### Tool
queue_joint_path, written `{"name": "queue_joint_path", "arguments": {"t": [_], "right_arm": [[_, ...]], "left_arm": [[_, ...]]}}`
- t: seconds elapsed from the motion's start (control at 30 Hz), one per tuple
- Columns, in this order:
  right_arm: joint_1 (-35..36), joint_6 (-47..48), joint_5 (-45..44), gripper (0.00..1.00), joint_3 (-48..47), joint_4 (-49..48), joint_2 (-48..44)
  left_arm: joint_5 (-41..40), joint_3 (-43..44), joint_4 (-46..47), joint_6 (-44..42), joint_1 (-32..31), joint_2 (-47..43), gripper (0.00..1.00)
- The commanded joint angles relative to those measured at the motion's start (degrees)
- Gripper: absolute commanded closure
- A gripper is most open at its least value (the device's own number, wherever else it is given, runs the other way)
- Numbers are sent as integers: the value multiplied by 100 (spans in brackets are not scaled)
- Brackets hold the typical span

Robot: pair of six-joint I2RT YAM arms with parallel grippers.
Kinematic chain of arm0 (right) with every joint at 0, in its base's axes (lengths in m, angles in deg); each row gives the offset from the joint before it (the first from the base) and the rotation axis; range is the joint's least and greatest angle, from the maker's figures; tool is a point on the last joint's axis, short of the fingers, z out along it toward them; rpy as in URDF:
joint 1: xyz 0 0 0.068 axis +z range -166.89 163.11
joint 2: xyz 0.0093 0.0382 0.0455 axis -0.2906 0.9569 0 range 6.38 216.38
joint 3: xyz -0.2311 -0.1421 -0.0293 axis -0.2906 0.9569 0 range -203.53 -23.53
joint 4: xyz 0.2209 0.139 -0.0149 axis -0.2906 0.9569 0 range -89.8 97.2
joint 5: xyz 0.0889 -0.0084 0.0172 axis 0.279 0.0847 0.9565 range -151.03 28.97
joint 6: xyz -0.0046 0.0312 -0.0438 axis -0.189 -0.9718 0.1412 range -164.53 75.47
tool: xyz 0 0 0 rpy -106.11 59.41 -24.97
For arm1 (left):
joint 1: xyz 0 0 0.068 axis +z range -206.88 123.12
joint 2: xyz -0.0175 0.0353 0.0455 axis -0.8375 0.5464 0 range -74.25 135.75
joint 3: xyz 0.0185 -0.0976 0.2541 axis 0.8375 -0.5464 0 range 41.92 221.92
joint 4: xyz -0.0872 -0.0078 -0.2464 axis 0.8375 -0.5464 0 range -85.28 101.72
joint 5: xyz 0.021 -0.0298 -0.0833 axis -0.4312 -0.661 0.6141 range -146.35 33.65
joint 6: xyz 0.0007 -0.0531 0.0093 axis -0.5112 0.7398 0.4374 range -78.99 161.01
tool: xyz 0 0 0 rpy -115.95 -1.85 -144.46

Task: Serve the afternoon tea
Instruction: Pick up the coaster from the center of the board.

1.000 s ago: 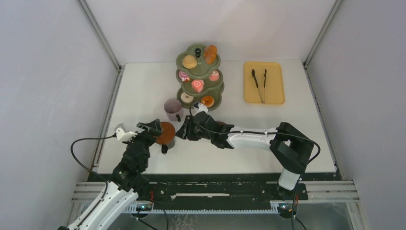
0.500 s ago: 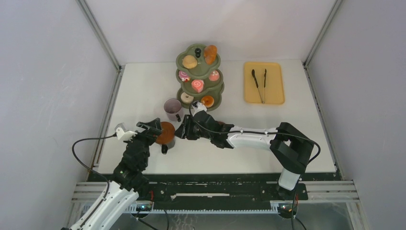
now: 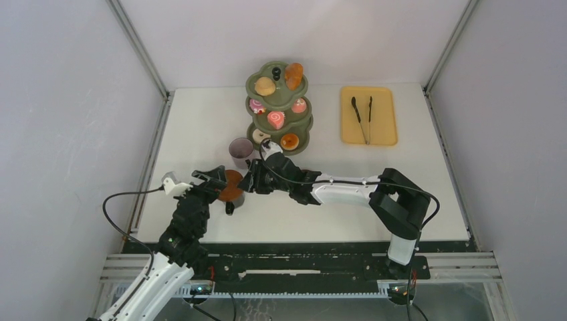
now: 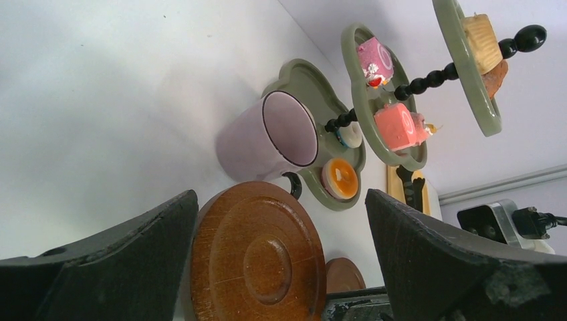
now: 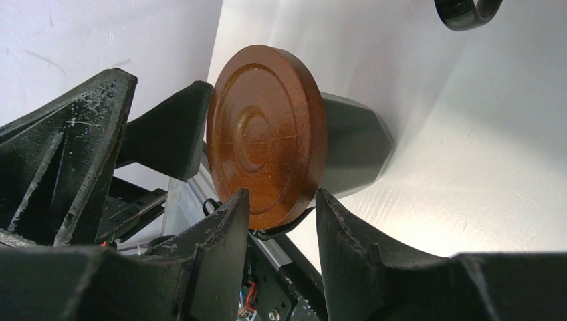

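A round brown saucer (image 3: 232, 186) (image 4: 261, 254) (image 5: 261, 134) lies on top of a dark cup (image 5: 354, 147), whose black handle (image 3: 229, 208) sticks out toward the near edge. My left gripper (image 3: 218, 186) (image 4: 281, 194) is wide open around the saucer. There is a gap at one finger. My right gripper (image 3: 250, 180) (image 5: 282, 194) comes from the right with its jaws partly apart, and the saucer's rim sits between its tips. A mauve mug (image 3: 241, 152) (image 4: 261, 140) stands just behind. The olive three-tier stand (image 3: 306, 127) (image 4: 351, 67) holds a pink swirl cake (image 3: 275, 120), a bun (image 3: 265, 86) and a donut (image 3: 289, 141).
A second brown saucer (image 4: 344, 274) lies flat on the table under my right arm. At the back right, a yellow tray (image 3: 384, 100) carries black tongs (image 3: 361, 119). The stand is close behind my right wrist.
My right gripper has slid left and slightly back, bringing its tips onto the saucer's rim. The saucer and my left arm have hardly moved.
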Motion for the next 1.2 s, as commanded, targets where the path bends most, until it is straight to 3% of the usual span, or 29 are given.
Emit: {"name": "queue_joint_path", "arguments": {"t": [0.0, 0.77, 0.9, 1.17], "right_arm": [[-8, -5, 36, 51, -202, -215, -21], [-200, -283, 665, 53, -206, -873, 433], [-211, -316, 733, 57, -202, -925, 464], [-228, -382, 698, 76, -43, -1005, 356]], "left_arm": [[85, -120, 225, 42, 43, 45, 0], [279, -182, 404, 6, 263, 228, 0], [297, -206, 418, 15, 264, 241, 0], [307, -189, 371, 14, 271, 194, 0]]}}
